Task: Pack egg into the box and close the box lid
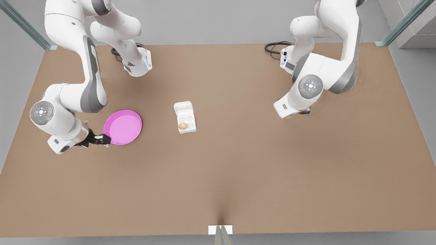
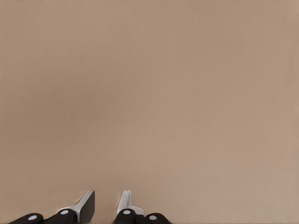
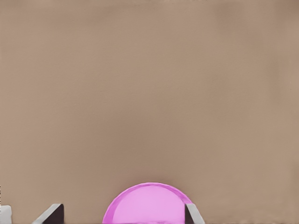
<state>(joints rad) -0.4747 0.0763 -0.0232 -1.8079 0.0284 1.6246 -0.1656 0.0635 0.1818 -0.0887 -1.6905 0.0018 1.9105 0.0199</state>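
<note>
Egg (image 1: 183, 126) already sits in a near cup of the white carton (image 1: 190, 128) mid-table, its lid (image 1: 183, 108) open, light thin flap, push at free edge; right gripper (image 3: 122, 215) spread by pink plate (image 3: 148, 203), left gripper (image 2: 105, 205) slightly apart over bare table (image 2: 149, 93), well away.

Simulated robot lab: 2 arms over bare brown table (image 1: 238, 177).

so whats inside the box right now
One egg sits in the cup of the box nearest the camera on the front view's left. The other visible cups look empty. The box lid lies open behind the tray, so nothing is covered.
</note>
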